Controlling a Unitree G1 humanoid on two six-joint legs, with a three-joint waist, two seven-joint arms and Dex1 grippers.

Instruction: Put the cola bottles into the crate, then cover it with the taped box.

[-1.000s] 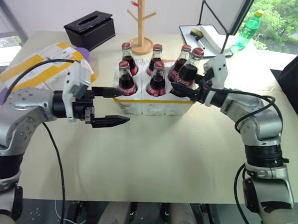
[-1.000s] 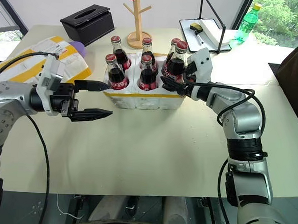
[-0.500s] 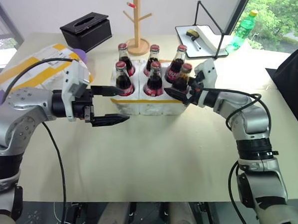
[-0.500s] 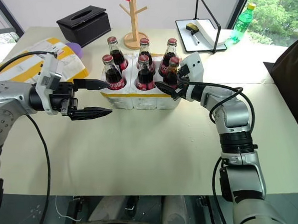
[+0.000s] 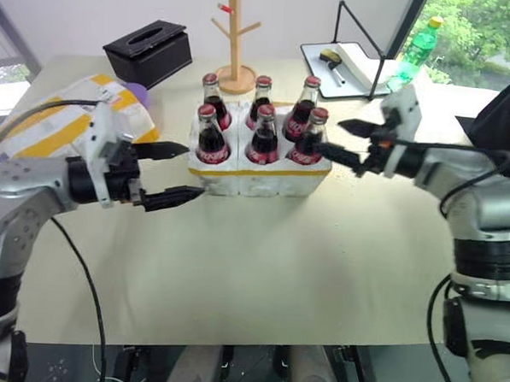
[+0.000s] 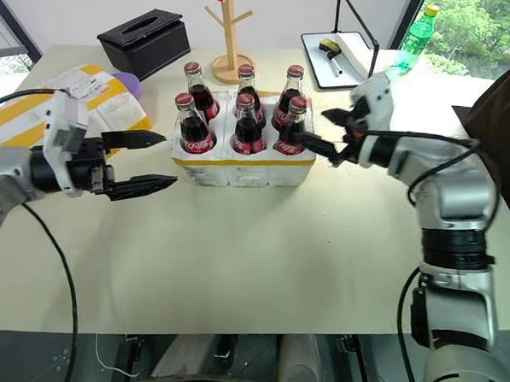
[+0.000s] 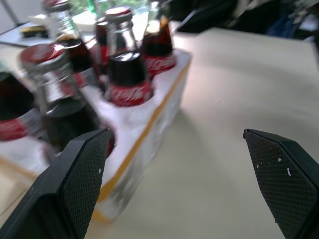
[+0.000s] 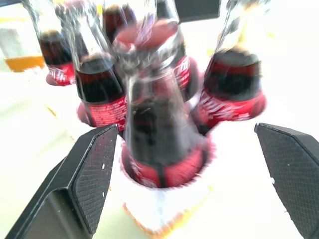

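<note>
Nearest to me, my left gripper hangs over the table just left of the crate's near left corner, its jaws wide apart with nothing between them. From its wrist camera I see the two black fingers spread, the crate's yellow-banded side running off between them.

A little further out on the right, my right gripper sits level beside the crate's right end, pointing left at it. Its jaws are apart too and grip nothing; one fingertip is close to the near right bottle, but I cannot tell whether it touches. Its wrist camera looks straight at that bottle standing in its well, between the spread fingers.

The crate stands mid-table with all six wells filled: six cola bottles upright in two rows of three, red caps up.

The taped box lies to the left of the crate and well apart from it, behind my left arm, label side up. It is not on the crate. A small purple thing peeks out at its far edge.

Further back stand a black tissue box at the left, a wooden peg stand behind the crate, and a white tray with a black wire frame at the right. A green bottle stands at the far right edge.
</note>
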